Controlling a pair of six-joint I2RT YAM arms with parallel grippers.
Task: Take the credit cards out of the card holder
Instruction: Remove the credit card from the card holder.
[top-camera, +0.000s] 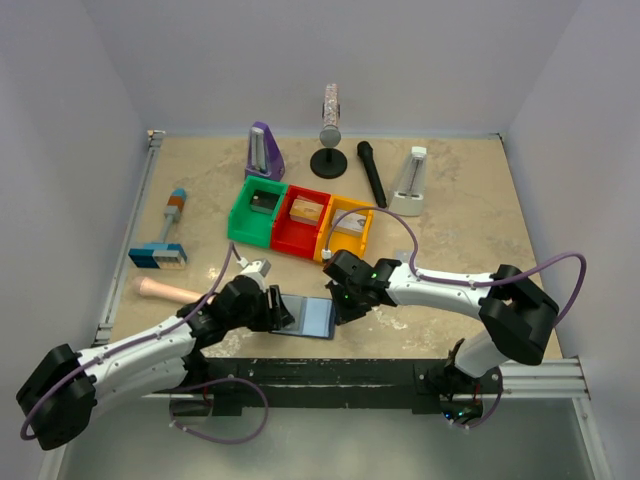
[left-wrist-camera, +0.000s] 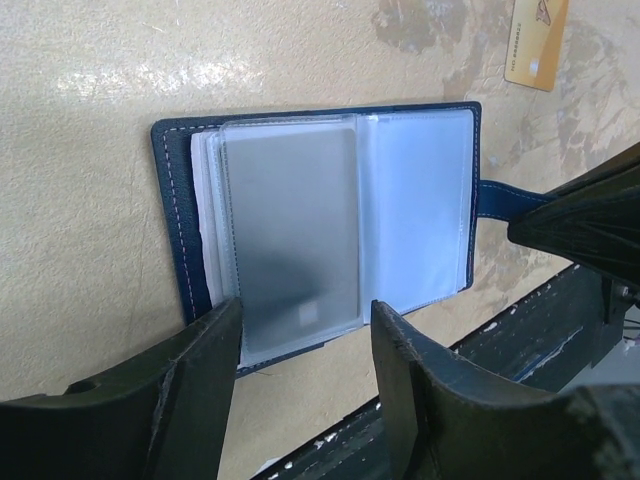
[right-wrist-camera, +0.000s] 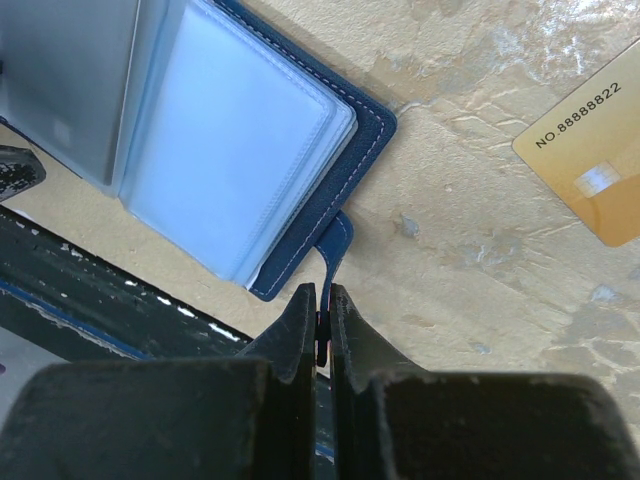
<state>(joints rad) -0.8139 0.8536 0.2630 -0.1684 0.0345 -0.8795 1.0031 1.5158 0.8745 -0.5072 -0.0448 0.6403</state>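
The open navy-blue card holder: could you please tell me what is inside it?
Inside the navy-blue card holder, a pale grey card shows through the clear plastic sleeves. Whatever lies in the stacked sleeves underneath is covered.

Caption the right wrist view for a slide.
Jaws of right gripper shut on strap of open card holder; gold credit card lies apart.
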